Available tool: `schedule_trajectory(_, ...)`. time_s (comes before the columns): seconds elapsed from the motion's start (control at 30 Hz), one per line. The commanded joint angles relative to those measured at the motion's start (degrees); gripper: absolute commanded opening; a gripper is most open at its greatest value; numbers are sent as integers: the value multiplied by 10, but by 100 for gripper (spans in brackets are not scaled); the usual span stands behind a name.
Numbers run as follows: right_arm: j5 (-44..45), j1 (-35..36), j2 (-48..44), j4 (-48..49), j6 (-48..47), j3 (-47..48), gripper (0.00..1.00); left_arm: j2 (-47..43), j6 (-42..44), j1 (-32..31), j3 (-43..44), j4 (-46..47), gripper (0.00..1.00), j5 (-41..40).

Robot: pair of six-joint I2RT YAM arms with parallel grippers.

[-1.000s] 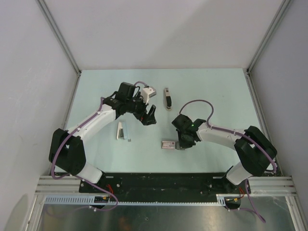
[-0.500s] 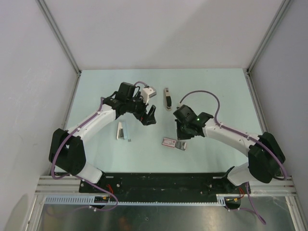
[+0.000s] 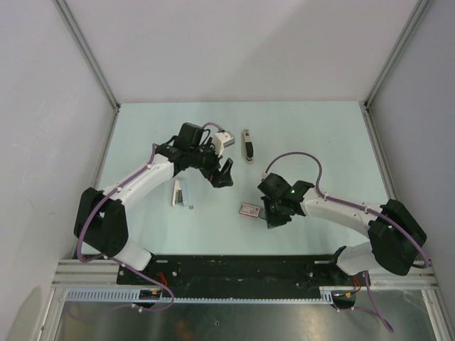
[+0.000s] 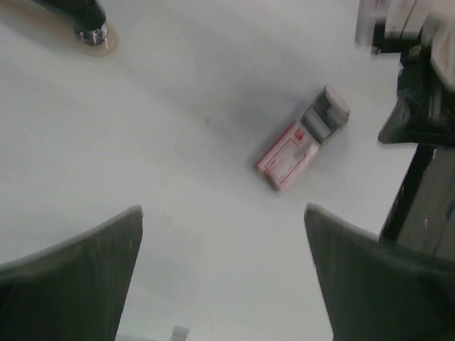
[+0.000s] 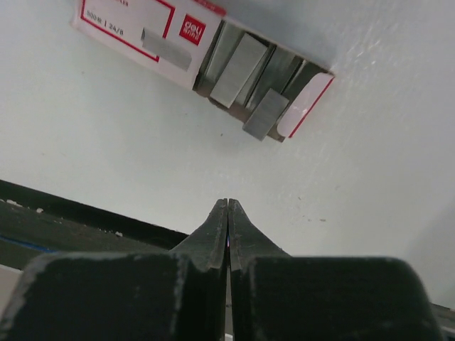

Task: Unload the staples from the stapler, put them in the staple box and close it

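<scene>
Two hands, both empty. Fully pinched shut: right hand (image 5: 227,213), hovering over pale desk (image 5: 370,177), just at 6 o'clock of flat pink-and-white labelled cardboard box (image 5: 135,21) in wrist view. Box tray (image 5: 306,106) slid out, grey metal staples (image 5: 264,114) inside in short strips, one askew. Spread wide, idle: left hand (image 4: 222,213). Slim dark grey stapler with silvery strip (image 3: 247,145) at desk 12 o'clock, well apart from both. Judgement: strip delivered; lift straight up, avoid nudging tray, then verify stapler channel empty.
</scene>
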Motion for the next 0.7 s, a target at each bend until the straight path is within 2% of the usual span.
schedule_trajectory(0.0, -23, 7, 9, 27, 6, -6, 0, 0, 48, -3, 2, 2, 99, 23)
schedule_trajectory(0.67, -5, -32, 64, 65, -30, -5, 0, -7, 60, -3, -2, -4, 99, 21)
